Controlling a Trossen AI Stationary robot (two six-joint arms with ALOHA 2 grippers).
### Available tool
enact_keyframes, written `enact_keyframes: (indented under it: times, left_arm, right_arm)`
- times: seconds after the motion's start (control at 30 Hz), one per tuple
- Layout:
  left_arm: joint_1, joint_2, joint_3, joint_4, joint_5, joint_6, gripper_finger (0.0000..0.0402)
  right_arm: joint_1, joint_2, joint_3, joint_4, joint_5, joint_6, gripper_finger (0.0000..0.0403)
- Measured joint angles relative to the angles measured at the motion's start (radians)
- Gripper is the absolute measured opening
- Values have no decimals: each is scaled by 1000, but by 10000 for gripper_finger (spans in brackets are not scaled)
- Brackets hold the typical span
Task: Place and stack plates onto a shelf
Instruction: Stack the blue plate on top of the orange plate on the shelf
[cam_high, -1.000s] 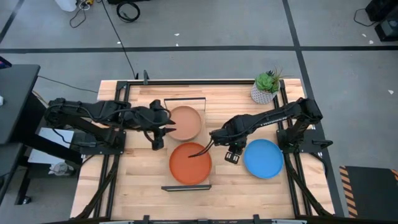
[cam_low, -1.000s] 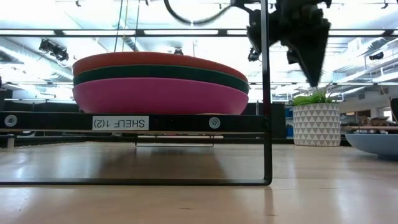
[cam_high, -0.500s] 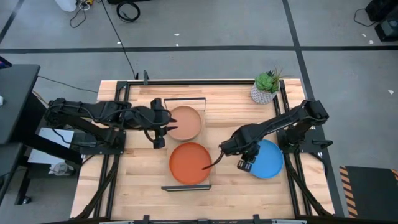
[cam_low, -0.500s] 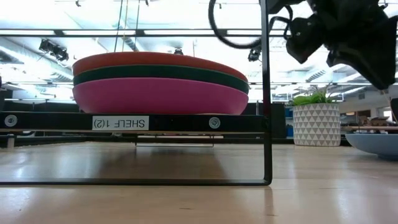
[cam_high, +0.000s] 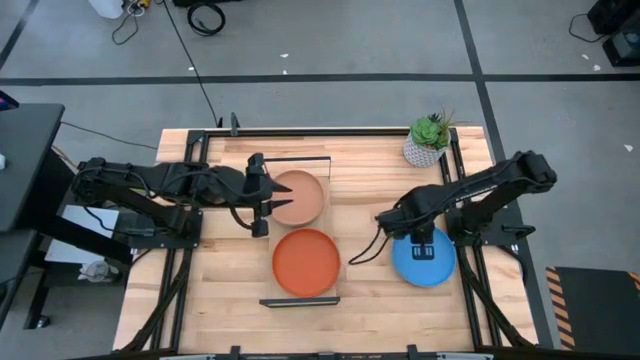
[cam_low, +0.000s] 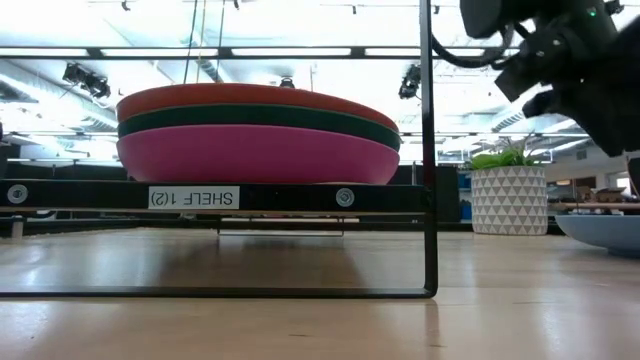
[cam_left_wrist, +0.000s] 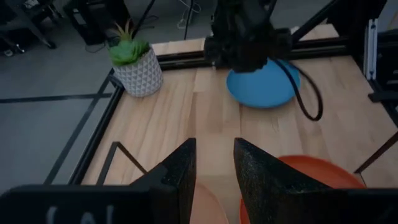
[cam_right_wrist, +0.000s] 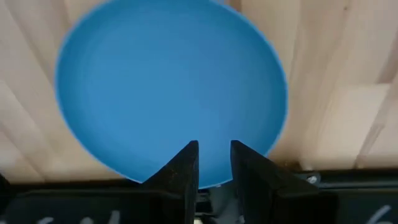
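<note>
Hovering my right claw (cam_high: 424, 247) over bright blue plate (cam_high: 424, 256), lower right of frame; fingers nearly together, empty. Descend onto rim, spread first.

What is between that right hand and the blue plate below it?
Nothing visible. The right hand hangs directly over the bright blue plate, and the right wrist view shows the plate's bare surface just past the fingertips.

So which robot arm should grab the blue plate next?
Probably the right. The right gripper hovers directly over the bright blue plate, fingers nearly closed. The left gripper waits beside the terracotta plate.
</note>
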Motion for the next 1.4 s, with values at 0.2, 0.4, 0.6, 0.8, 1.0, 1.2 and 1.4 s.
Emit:
enact_keyframes:
  times: [0.2,0.4,0.6,0.8,1.0,1.2,1.4]
  left_arm:
    - [0,0,0,12,0,-14,116]
    - [-3,0,0,12,0,-138,116]
    - [-19,0,0,11,0,-203,116]
    - [-24,0,0,11,2,-275,116]
    - [-46,0,0,5,45,-347,116]
    - [-70,-2,0,-8,49,-349,116]
    - [-43,-2,0,-11,45,-342,116]
  right_arm:
    - [-53,45,-41,123,6,-260,104]
    - [-104,120,-38,189,28,-438,106]
    - [-144,188,-38,248,33,-656,105]
    - [-163,261,-38,264,33,-746,105]
    - [-164,292,-39,272,25,-792,64]
    - [-175,285,-40,265,-9,-771,15]
    - [-204,279,-34,268,-56,-654,14]
